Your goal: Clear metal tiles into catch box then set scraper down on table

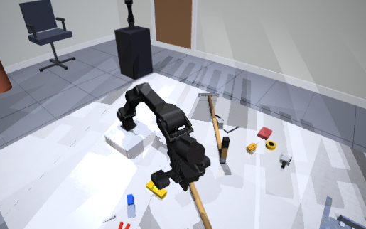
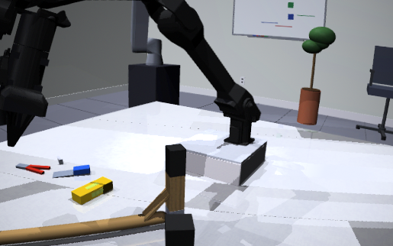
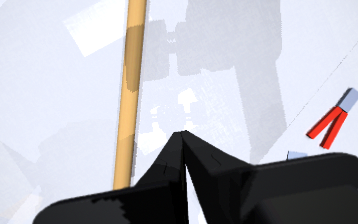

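My gripper [image 1: 185, 188] [image 2: 12, 144] [image 3: 180, 137] is shut and empty, above the table. A long round wooden handle [image 1: 200, 206] [image 2: 54, 229] [image 3: 127, 110] lies beside and below it, left of the fingertips in the wrist view and not between them. Another wooden handle [image 1: 214, 119] with a thin metal crosshead lies farther back. I cannot tell for sure which handle is the long scraper's. Steel-grey parts [image 1: 325, 211] show at the lower right edge of the top view; I cannot tell if they belong to the bench plate. Metal tiles and catch box cannot be made out.
A wooden block with black ends [image 1: 224, 151] [image 2: 175, 191] stands near the handles. A yellow block [image 1: 155, 189] [image 2: 92, 190], a blue-handled tool [image 1: 131, 200] [image 2: 81, 170] and red-handled pliers [image 2: 35, 167] [image 3: 334, 120] lie nearby. A red block [image 1: 264, 133] and yellow tape roll [image 1: 271, 145] lie farther right.
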You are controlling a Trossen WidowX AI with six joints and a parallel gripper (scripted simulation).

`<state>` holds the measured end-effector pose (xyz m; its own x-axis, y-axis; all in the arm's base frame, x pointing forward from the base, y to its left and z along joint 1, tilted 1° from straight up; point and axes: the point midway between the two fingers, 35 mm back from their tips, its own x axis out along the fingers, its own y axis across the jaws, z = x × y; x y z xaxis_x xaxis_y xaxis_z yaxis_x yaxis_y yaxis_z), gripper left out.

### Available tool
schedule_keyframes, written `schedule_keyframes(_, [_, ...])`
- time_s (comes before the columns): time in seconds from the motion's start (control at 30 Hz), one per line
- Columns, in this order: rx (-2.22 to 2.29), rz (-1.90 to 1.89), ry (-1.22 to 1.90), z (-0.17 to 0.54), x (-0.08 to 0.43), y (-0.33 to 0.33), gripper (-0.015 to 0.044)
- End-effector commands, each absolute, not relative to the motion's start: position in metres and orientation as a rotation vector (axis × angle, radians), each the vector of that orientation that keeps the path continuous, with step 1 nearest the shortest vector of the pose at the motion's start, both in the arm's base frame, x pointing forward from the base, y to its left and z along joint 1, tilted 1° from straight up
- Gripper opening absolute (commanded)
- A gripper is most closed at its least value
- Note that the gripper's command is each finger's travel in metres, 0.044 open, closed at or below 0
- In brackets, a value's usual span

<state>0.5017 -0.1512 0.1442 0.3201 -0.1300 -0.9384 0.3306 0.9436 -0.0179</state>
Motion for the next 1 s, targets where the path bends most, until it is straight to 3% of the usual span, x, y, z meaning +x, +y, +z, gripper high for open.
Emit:
schedule_keyframes(0.0, [0.188,-0.296,1.232,0.126,0.504,-0.152,0.0])
schedule_keyframes(0.97, [0.18,-0.281,1.279,0.051,0.51,-0.156,0.0])
